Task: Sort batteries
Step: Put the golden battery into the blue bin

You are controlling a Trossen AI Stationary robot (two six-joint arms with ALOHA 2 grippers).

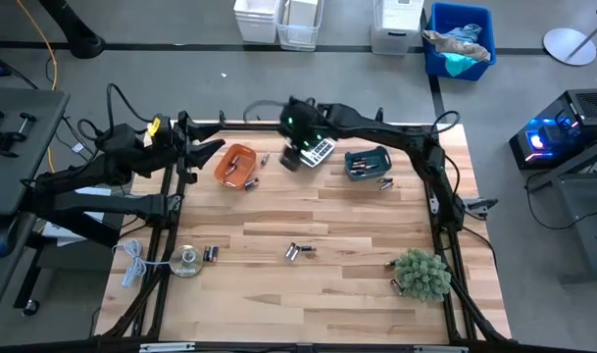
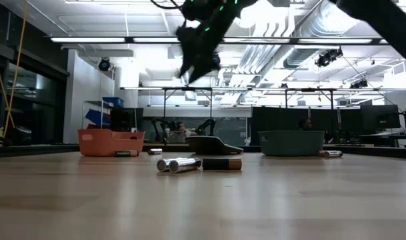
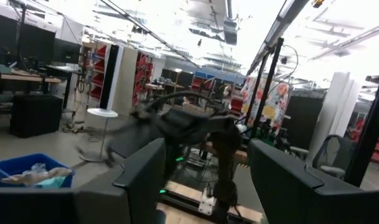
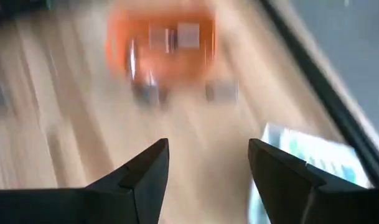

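Sorting is partly done, as we read it: the orange bin [image 1: 235,165] near the counter's far edge holds a few batteries and the teal bin [image 1: 367,163] further right along that edge holds some too, while loose batteries [image 1: 298,252] lie at the counter's middle, with more near the left edge [image 1: 211,253], beside the teal bin [image 1: 384,182] and by the small green plant [image 1: 422,274] toward the near right corner. Our right hand [image 1: 291,157] hangs above the far edge between the two bins, just by the grey calculator [image 1: 320,150], its fingers [image 4: 139,180] spread apart and holding nothing. Our left hand [image 1: 208,152] waits at the far left corner, fingers [image 3: 142,177] also parted and empty. The counter [image 1: 327,304] is pale wood planking; beyond it we see an open workshop with ceiling ducts, benches and a blue crate [image 1: 460,41] on the floor.
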